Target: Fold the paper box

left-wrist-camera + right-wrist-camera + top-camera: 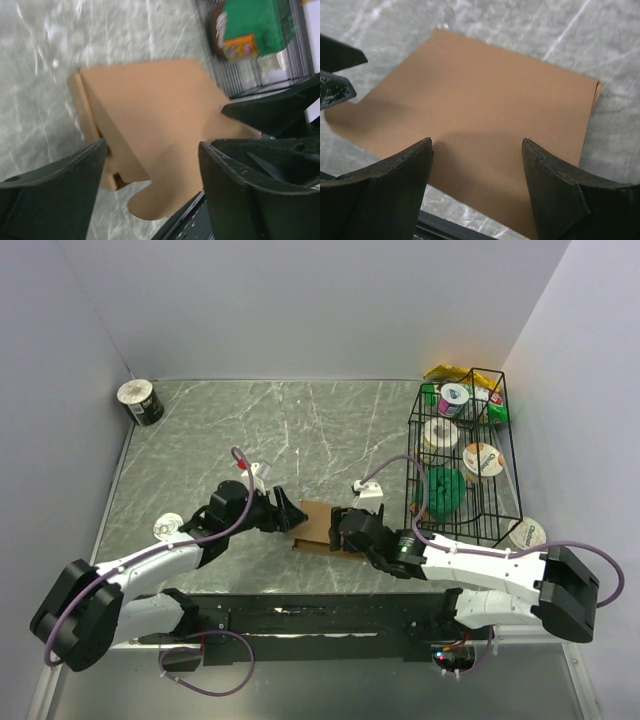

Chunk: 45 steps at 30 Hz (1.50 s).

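Left gripper [152, 145], right gripper [476, 142] flank paper box [485, 90], jaws apart

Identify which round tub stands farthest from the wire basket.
The dark-sided, pale-topped tub in the table's far left corner; another sits by the left arm, the rest in or beside the basket.

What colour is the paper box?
The paper box is plain brown with no markings. It shows best in the right wrist view.

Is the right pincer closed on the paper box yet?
No, the right wrist view shows the right pincer open, jaws wide apart, with the flat paper box visible between them.
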{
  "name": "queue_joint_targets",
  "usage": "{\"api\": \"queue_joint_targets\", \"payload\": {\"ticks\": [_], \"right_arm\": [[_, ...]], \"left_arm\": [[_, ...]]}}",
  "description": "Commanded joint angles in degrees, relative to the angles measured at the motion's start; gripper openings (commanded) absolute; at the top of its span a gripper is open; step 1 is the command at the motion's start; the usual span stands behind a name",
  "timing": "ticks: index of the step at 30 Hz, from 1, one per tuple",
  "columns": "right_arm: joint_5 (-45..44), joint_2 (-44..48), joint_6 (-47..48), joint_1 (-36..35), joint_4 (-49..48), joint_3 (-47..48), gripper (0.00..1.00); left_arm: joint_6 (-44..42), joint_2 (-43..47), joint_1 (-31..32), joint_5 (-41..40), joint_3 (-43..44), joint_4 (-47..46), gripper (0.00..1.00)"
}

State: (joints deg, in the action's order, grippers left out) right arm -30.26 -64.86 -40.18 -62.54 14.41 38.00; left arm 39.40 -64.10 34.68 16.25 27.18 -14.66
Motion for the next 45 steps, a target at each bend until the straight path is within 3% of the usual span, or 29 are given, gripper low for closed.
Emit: {"api": "queue_joint_targets", "payload": {"ticks": [1, 11, 19, 29, 36, 40, 43, 45], "right_arm": [[-0.32, -2.64, -4.9, -1.0, 0.17, -1.26, 0.78], [-0.06, -7.82, -9.47, -2.23, -0.26, -3.1, 0.78], [-1.29, -11.08, -12.2, -3.2, 1.4, -2.93, 0.79], [-1.2, -12.04, -12.02, -3.29, 1.41, -2.05, 0.79], [-0.85, -12.66, -12.55, -3.2, 0.88, -2.49, 0.79], [-1.2, -12.57, -12.9, -3.29, 1.14, -2.58, 0.79], [-1.29, -12.48, -12.99, -3.29, 1.14, -2.75, 0.79], [-1.29, -12.48, -13.08, -3.29, 0.97, -2.84, 0.79]], "left_arm": [[2.61, -2.7, -0.22, 3.09, -2.65, -5.29, 0.76], [1.39, -8.67, -0.14, 0.72, -6.0, -7.76, 0.56], [1.56, -13.6, -0.05, 1.76, -7.23, -13.19, 0.26], [0.86, -12.89, 1.36, 1.59, -4.85, -9.43, 0.26], [1.29, -17.9, 1.8, 4.66, -6.44, -11.53, 0.17], [0.51, -18.35, 2.68, 2.22, -6.96, -9.88, 0.12], [-1.33, -16.25, 3.73, -3.93, -6.79, -5.75, 0.16], [-1.69, -14.75, 3.82, -6.57, -6.87, -4.86, 0.25]]}}
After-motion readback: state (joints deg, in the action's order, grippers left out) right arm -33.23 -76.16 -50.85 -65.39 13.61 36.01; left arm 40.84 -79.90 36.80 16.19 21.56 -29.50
